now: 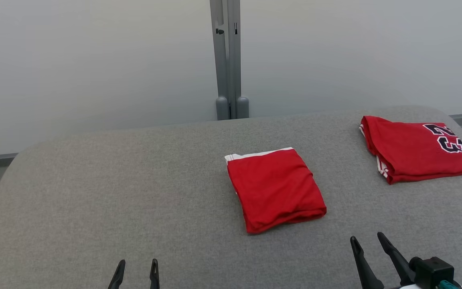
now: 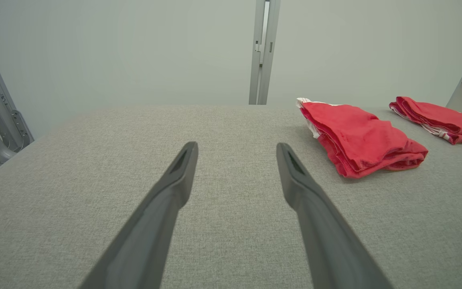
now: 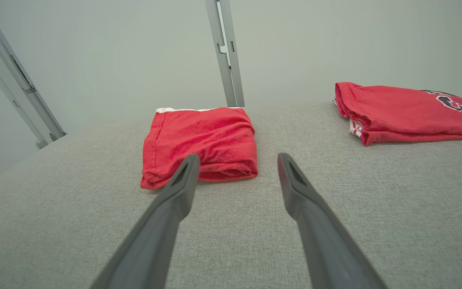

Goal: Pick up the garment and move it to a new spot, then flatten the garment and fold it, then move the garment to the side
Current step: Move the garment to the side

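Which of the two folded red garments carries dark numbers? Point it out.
The garment at the far right: dark numbers show on its top. The middle garment is plain red with a white band at its far edge.

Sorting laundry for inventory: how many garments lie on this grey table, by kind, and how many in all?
Plain red garment: 1
Numbered red garment: 1
Total: 2
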Robot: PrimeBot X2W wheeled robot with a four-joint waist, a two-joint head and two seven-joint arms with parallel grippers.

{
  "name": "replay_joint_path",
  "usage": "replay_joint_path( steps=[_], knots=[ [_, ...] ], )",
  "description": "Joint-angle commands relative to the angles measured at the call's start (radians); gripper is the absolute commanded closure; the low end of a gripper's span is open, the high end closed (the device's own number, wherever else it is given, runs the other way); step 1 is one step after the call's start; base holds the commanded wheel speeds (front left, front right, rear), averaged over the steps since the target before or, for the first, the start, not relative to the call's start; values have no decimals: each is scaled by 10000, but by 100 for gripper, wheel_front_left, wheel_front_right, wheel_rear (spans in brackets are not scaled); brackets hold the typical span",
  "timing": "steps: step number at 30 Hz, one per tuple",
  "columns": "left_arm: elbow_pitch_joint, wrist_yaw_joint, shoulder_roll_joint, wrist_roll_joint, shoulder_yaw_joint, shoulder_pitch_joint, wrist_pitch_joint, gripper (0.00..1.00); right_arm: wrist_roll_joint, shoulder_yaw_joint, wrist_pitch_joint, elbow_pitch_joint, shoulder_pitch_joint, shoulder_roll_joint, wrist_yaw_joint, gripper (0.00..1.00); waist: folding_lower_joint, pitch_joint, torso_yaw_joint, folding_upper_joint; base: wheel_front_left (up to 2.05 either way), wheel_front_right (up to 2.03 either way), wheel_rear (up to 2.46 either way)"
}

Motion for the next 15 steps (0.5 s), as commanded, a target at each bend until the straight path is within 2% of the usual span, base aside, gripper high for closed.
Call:
replay_joint_path(
  steps=[1, 15],
  knots=[
    [-28, 32, 21, 114, -11, 51, 0, 0, -68, 1, -25, 14, 86, 4, 3, 0, 0, 14, 11, 0, 0, 0, 0],
    [-103, -13, 21, 175, -30, 33, 0, 0, -147, -71, -25, -23, 89, 119, 3, 0, 0, 236, 131, 0, 0, 0, 0]
  ],
)
